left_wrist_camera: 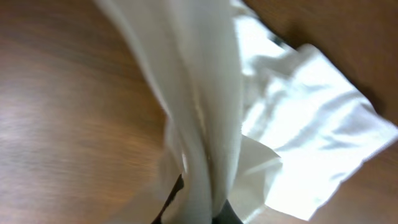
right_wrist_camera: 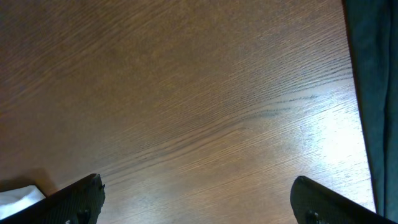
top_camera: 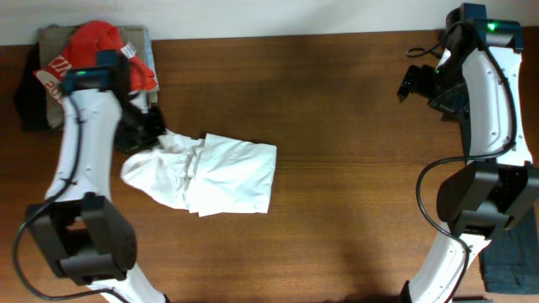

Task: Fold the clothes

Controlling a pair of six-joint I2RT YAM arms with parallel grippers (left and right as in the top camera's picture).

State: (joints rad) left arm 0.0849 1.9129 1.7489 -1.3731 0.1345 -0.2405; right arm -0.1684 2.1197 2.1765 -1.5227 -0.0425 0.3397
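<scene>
Status: folding at an early stage, 1 garment in hand, none seen finished.

The table (top_camera: pixel 354 143) carries 1 white garment (top_camera: pixel 227 177) left of centre, bunched and creased at its left end and flatter toward its right, with a straight folded panel there; judged as partly arranged, not fully folded. A pile of clothes (top_camera: pixel 93 50), red on olive and black, sits loose at the far-left corner and appears unprocessed, so most of the task is judged outstanding. A dark cloth (top_camera: pixel 509 257) lies at the right edge; its condition cannot be determined. The left gripper (top_camera: pixel 150 128) pinches the white garment's upper-left edge, and the left wrist view shows fabric drawn into its fingers. The right gripper (top_camera: pixel 410 82) hangs well apart at the far right, fingers (right_wrist_camera: pixel 74 199) spread, holding nothing.
</scene>
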